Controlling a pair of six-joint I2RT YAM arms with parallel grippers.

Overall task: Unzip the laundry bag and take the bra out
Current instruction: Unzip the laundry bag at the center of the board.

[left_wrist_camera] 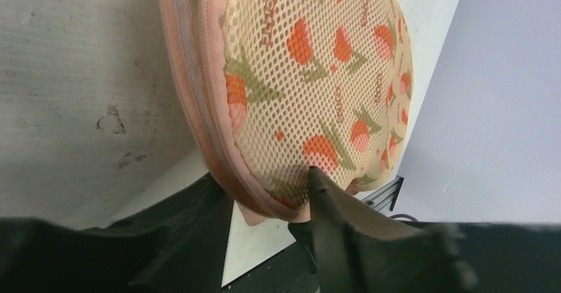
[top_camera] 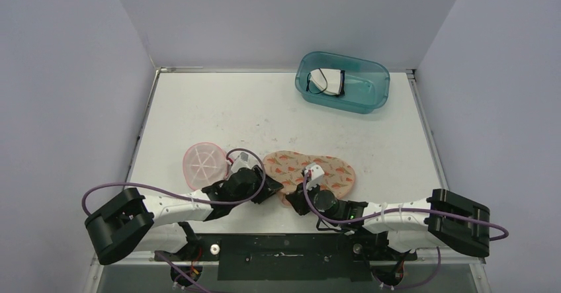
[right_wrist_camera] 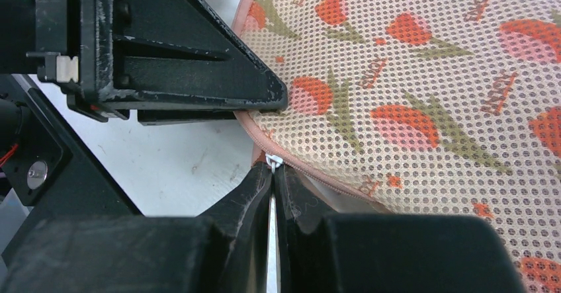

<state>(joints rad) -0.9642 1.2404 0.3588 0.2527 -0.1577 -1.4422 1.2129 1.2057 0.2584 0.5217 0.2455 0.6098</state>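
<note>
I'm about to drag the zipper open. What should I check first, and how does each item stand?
1. Right gripper shut on zipper pull: ok.
2. Left gripper straddles the laundry bag edge: ok.
3. Left grip firm enough to anchor the bag: cannot tell.
4. Bag lying on the table: ok.
5. Pink mesh dome clear of the zipper side: ok.
6. Bra visible inside the bag: cannot tell.

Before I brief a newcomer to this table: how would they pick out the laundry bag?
On the white table, look to the middle of the near edge. The laundry bag lies flat there, beige mesh printed with red flowers; the round pink piece to its left is plain.
</note>
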